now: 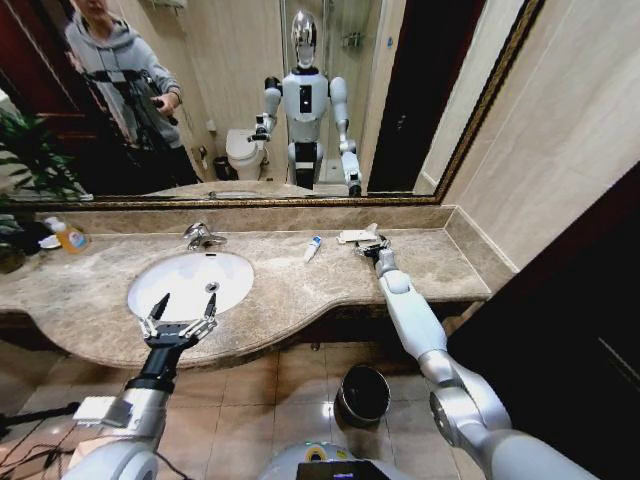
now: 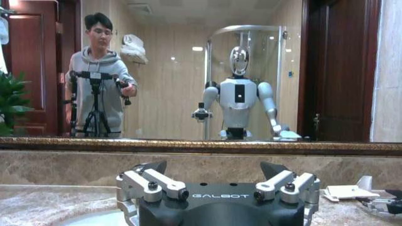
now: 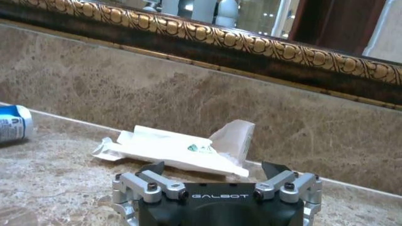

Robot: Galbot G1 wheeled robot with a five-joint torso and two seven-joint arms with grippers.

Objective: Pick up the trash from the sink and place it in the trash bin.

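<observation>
The flat white wrapper (image 1: 355, 236) lies on the counter by the back wall, right of the white oval sink (image 1: 150, 270). My right gripper (image 1: 370, 245) is open right at the wrapper's near edge; the right wrist view has the wrapper (image 3: 176, 148) just ahead of the spread fingertips (image 3: 154, 168). A white tube with a blue end (image 1: 313, 248) lies on the counter between sink and wrapper, its blue end (image 3: 12, 123) off to one side of that gripper. My left gripper (image 1: 185, 312) hovers open over the sink's front rim. The trash bin (image 1: 363, 393) stands on the floor below the counter.
A chrome faucet (image 1: 203, 236) sits behind the basin. A bottle of orange liquid (image 1: 68, 236) and a plant (image 1: 25, 165) stand at the far left of the marble countertop (image 1: 440, 265). A framed mirror (image 1: 250, 100) covers the back wall; a side wall closes the right.
</observation>
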